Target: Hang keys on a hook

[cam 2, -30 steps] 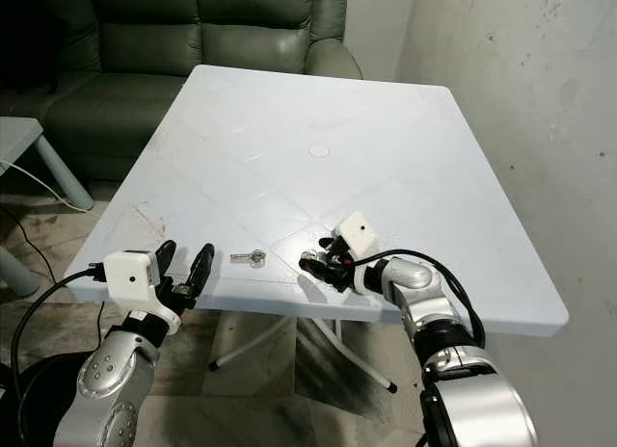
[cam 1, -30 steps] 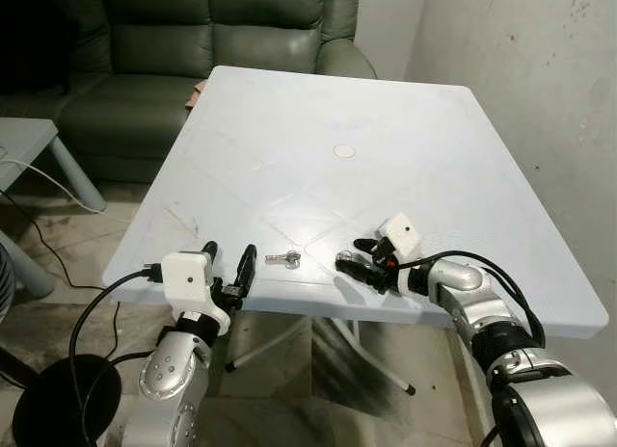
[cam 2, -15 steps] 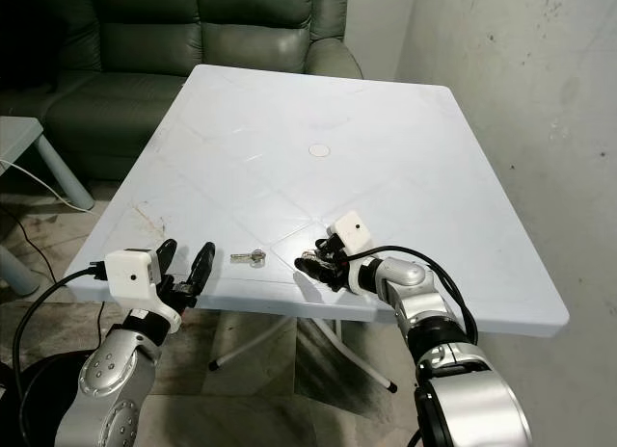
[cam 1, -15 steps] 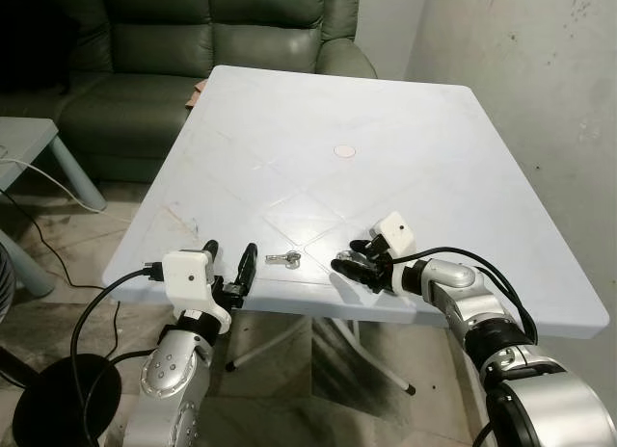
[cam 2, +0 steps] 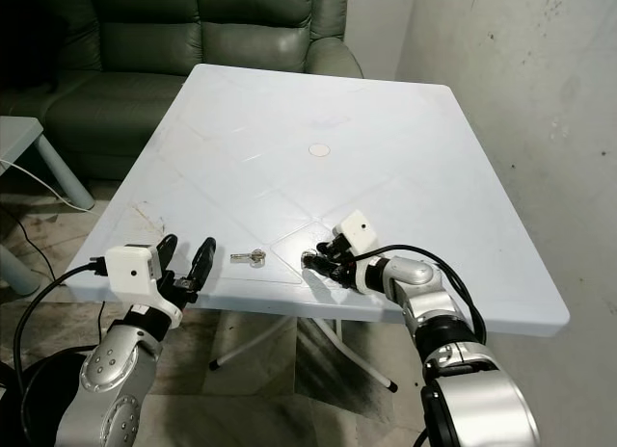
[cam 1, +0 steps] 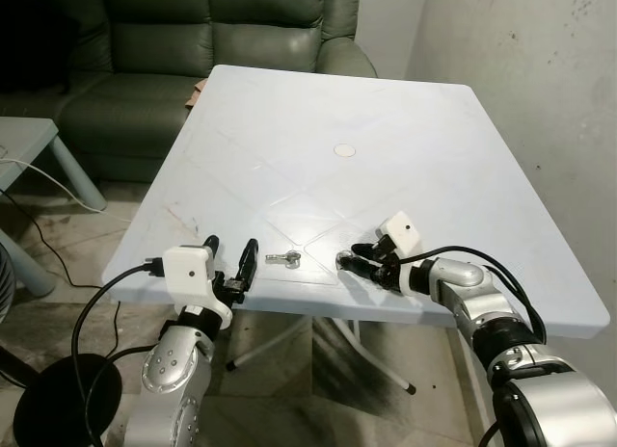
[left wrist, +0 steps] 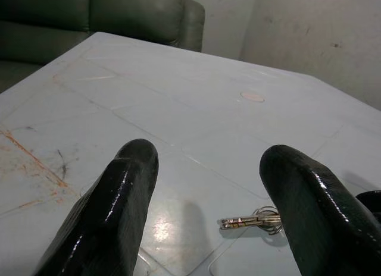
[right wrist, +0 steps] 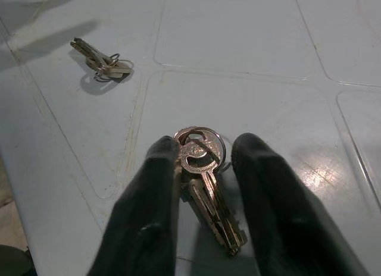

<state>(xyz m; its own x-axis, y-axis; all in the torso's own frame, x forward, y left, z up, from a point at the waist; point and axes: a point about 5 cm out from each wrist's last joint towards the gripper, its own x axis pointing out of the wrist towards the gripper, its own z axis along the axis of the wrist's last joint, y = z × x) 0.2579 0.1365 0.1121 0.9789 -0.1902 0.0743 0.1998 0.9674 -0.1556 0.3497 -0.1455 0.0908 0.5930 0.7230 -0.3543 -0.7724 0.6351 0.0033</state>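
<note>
A bunch of brass keys (right wrist: 209, 195) on a ring lies on the white table (cam 1: 337, 100) near its front edge. My right gripper (cam 1: 351, 260) is low over the table and open. Its two black fingers (right wrist: 149, 187) stand on either side of that bunch, one of them touching the ring. A second, smaller bunch of keys (cam 1: 283, 259) lies to the left, between the two grippers. My left gripper (cam 1: 229, 264) hovers open at the table's front edge and points level towards the table's back; nothing is between its fingers.
A dark green sofa (cam 1: 193, 42) stands behind the table. A small grey side table (cam 1: 29, 139) and a white cable on the floor lie at the left. A bare wall (cam 1: 540, 81) runs close along the right side. A round cap (cam 1: 344, 150) marks the table's middle.
My right gripper edged a little left, then came back right, staying low by the brass keys. The left gripper has hardly moved.
</note>
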